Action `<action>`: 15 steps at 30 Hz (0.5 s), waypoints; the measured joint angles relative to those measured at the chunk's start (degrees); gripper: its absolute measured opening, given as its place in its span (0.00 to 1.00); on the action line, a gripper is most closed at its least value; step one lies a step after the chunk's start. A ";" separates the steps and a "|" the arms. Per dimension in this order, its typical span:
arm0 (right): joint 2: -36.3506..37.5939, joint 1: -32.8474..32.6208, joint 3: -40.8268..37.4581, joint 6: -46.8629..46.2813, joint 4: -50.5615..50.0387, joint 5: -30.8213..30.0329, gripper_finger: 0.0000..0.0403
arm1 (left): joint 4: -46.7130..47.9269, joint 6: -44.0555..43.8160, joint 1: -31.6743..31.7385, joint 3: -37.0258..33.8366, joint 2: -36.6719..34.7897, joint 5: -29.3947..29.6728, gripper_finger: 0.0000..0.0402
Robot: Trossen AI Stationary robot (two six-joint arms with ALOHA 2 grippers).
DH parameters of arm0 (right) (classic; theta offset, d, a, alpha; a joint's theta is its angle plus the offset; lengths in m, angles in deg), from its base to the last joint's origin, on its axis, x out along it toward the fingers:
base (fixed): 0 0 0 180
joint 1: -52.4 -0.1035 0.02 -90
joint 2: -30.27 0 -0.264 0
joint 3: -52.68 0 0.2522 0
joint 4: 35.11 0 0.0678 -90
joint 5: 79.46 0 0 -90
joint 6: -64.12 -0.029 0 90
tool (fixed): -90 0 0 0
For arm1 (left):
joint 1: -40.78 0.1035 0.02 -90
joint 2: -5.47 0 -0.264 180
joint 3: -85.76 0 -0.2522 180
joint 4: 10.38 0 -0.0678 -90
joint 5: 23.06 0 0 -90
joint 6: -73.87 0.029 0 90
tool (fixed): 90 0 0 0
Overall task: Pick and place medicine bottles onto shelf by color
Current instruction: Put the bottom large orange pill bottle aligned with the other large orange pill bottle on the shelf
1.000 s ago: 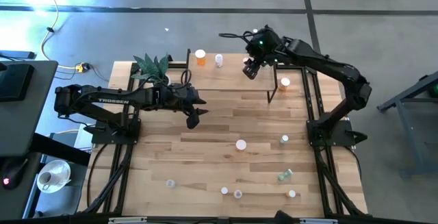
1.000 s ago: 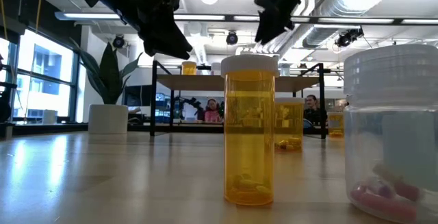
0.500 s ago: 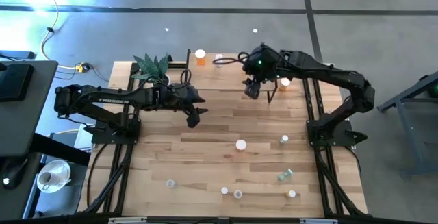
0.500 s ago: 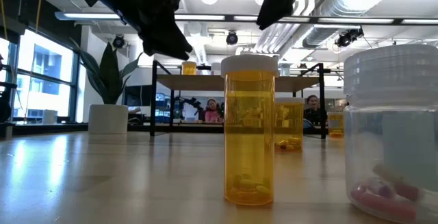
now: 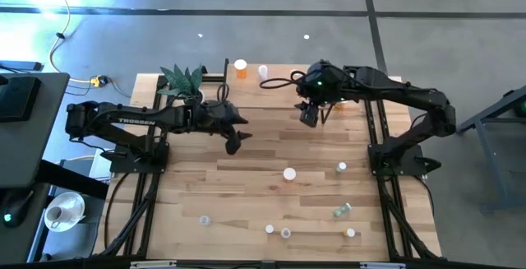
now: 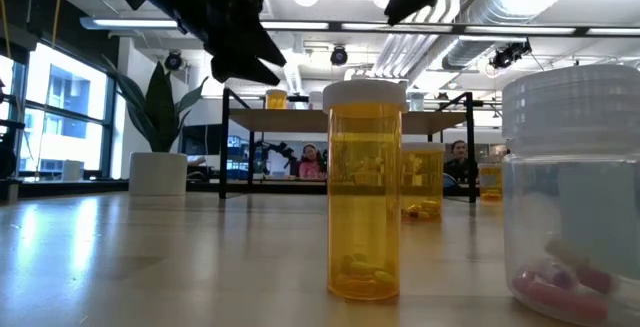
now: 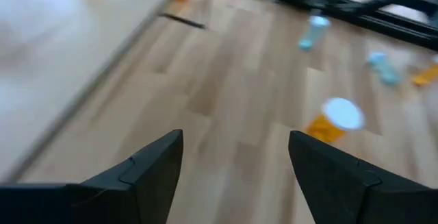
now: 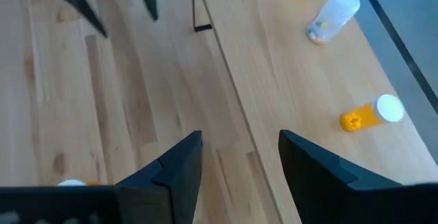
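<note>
My left gripper point(image 5: 233, 141) is open and empty above the table's middle left; in its wrist view the fingers point(image 7: 236, 162) stand apart over bare wood, with an orange white-capped bottle point(image 7: 332, 121) farther off. My right gripper point(image 5: 310, 114) is open and empty just in front of the shelf point(image 5: 279, 84). The right wrist view shows the gap point(image 8: 239, 162) over the shelf's front edge. An orange bottle point(image 5: 241, 68) and a white one point(image 5: 263, 71) stand on the shelf's far left. Another orange bottle point(image 8: 373, 114) stands on the shelf.
Bottles stand or lie on the tabletop: an orange one point(image 5: 289, 173), small ones point(image 5: 341, 167) point(image 5: 204, 219) point(image 5: 269, 229), a pale green one on its side point(image 5: 343, 211). A potted plant point(image 5: 182, 80) stands at the back left. The low view's foreground holds an orange bottle point(image 6: 365, 187) and a clear one point(image 6: 575, 197).
My right gripper has gone from above the shelf toward the table's near edge, past the shelf's front edge, still open and empty. The bottles on the shelf have stayed where they were.
</note>
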 joint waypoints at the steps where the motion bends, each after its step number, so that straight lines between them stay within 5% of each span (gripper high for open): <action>1: 0.57 -0.33 0.00 -0.13 0.00 0.00 0.46 | -0.36 0.03 -0.82 0.00 0.25 -0.59 0.64; 11: 3.97 -5.09 -0.26 -4.03 -2.97 -6.11 0.46 | -10.10 2.83 -9.87 0.00 6.65 1.97 0.63; 15: 5.23 -6.99 -7.10 -4.76 1.33 -8.13 0.46 | -16.43 3.52 -12.41 0.00 10.90 1.97 0.63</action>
